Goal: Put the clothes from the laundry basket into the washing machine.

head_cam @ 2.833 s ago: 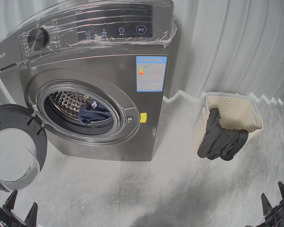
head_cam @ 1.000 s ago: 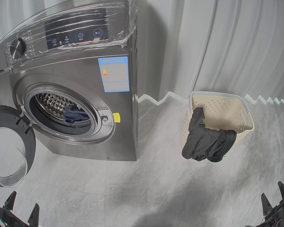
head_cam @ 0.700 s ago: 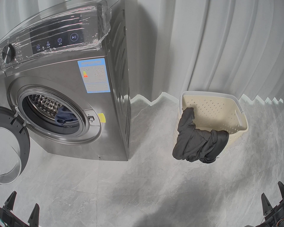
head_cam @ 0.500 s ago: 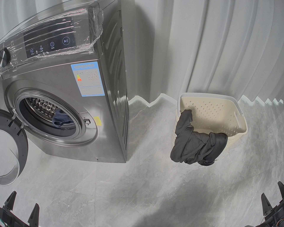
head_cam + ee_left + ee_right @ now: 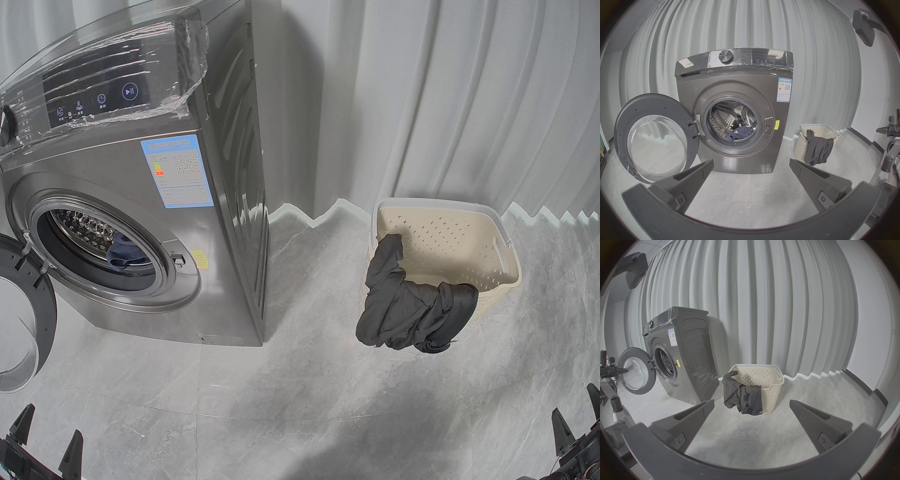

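Observation:
A grey washing machine [image 5: 187,262] stands at the left with its round door [image 5: 25,325] swung open. A dark blue garment [image 5: 125,253] lies in the drum. A cream laundry basket [image 5: 475,250] sits on the floor to the right, and a dark grey garment [image 5: 412,306] hangs over its near rim. My left gripper [image 5: 47,434] is low at the near left, open and holding nothing. My right gripper [image 5: 578,415] is low at the near right, open and holding nothing. Both are far from the basket [image 5: 768,380] and the machine [image 5: 737,125].
White curtains [image 5: 450,100] close off the back. Grey tiled floor [image 5: 312,400] lies open between me, the machine and the basket. The open door [image 5: 653,137] juts out at the machine's left.
The whole head view has swung to the right: the machine now sits farther left and the basket nearer the middle. Both grippers have moved but are still open and empty, and the clothes lie as before.

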Tool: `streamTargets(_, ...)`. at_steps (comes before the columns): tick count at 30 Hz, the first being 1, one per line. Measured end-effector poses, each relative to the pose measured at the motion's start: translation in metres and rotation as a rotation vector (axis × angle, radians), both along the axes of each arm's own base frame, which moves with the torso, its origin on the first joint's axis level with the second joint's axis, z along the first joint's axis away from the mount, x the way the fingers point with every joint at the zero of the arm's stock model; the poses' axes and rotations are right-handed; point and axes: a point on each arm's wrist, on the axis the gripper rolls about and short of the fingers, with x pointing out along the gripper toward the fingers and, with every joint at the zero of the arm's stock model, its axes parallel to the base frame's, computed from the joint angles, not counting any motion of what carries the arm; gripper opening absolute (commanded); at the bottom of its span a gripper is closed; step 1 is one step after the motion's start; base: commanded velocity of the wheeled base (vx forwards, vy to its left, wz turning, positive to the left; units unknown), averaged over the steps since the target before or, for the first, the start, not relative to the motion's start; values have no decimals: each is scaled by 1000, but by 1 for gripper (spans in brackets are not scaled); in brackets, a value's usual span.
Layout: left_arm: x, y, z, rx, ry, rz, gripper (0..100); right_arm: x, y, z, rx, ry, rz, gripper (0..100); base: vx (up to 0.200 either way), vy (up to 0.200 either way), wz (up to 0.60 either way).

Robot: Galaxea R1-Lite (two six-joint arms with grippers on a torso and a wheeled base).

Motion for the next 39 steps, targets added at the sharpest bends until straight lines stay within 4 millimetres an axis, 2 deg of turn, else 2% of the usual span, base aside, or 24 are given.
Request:
streamTargets(9, 0, 0, 0, 5, 0, -2, 100, 0, 0, 0, 1, 0, 0, 100, 0, 0, 0)
streamTargets(18, 0, 0, 0, -5, 1, -2, 100, 0, 0, 0, 0, 0, 1, 100, 0, -200, 0)
streamTargets(27, 0, 0, 0, -6, 1, 0, 100, 0, 0, 0, 0, 0, 0, 100, 0, 0, 0)
streamTargets(39, 0, 0, 0, -7, 1, 0, 100, 0, 0, 0, 0, 1, 0, 100, 0, -200, 0)
